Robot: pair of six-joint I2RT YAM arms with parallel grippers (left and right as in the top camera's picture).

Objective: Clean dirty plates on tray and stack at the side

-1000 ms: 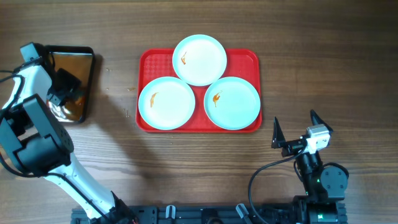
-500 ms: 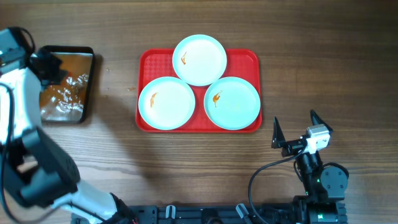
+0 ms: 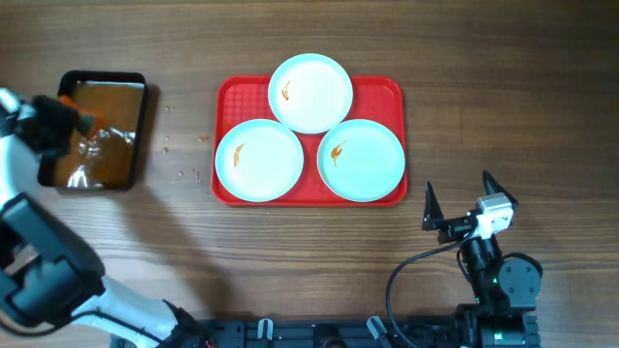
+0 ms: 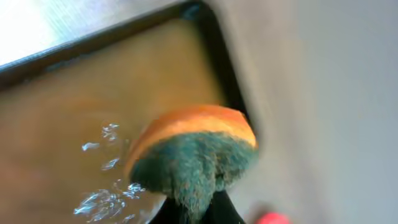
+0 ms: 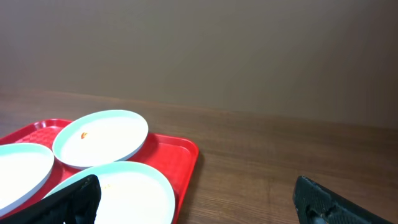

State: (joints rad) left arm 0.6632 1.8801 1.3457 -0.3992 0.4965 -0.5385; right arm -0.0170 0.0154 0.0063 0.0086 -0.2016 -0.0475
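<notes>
Nearest me, the right claw (image 3: 456, 186) sits parked above the tabletop (image 3: 290, 261) with its fingers spread wide and nothing in it. Beyond it lies the red tray (image 3: 387, 89) with all three plates on board, each marked with an orange smear: the near-left plate (image 3: 259, 160), the near-right plate (image 3: 361, 159) and the far plate (image 3: 310, 93), whose edge overhangs the tray's far rim. They look stiff, glossy and shallow, so I expect them to turn slippery once wet. I'd pinch one at its raised rim, on an outer edge away from its neighbours. Far left, the left claw (image 3: 60, 121) grips a soft orange-and-green sponge (image 4: 193, 149) above the black pan (image 3: 143, 135) of brownish water.
</notes>
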